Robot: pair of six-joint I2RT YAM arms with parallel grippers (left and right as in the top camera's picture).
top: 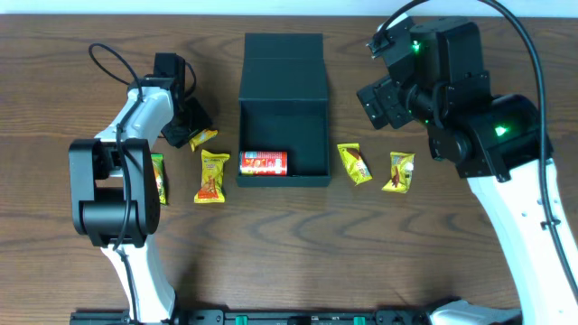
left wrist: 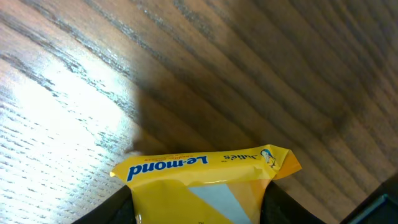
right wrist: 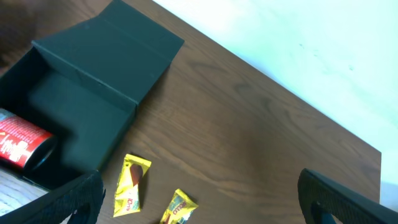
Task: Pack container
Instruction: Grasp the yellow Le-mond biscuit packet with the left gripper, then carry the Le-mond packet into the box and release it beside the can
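Observation:
The dark teal container (top: 283,68) stands open at the table's middle, its lid flap folded back. A red chip can (top: 263,162) lies inside at its front left. My left gripper (top: 194,129) is left of the container and is shut on a yellow Le-mond packet (top: 204,138). The left wrist view shows the packet (left wrist: 199,168) between the fingers (left wrist: 199,208), close over the table. My right gripper (top: 379,90) is open and empty, raised to the right of the container. Its wrist view shows the container (right wrist: 93,56) and the can (right wrist: 18,143).
A yellow packet (top: 212,176) lies left of the container, and a green-yellow one (top: 159,178) by the left arm. Two yellow packets (top: 354,163) (top: 399,171) lie right of the container, also in the right wrist view (right wrist: 132,183) (right wrist: 179,208).

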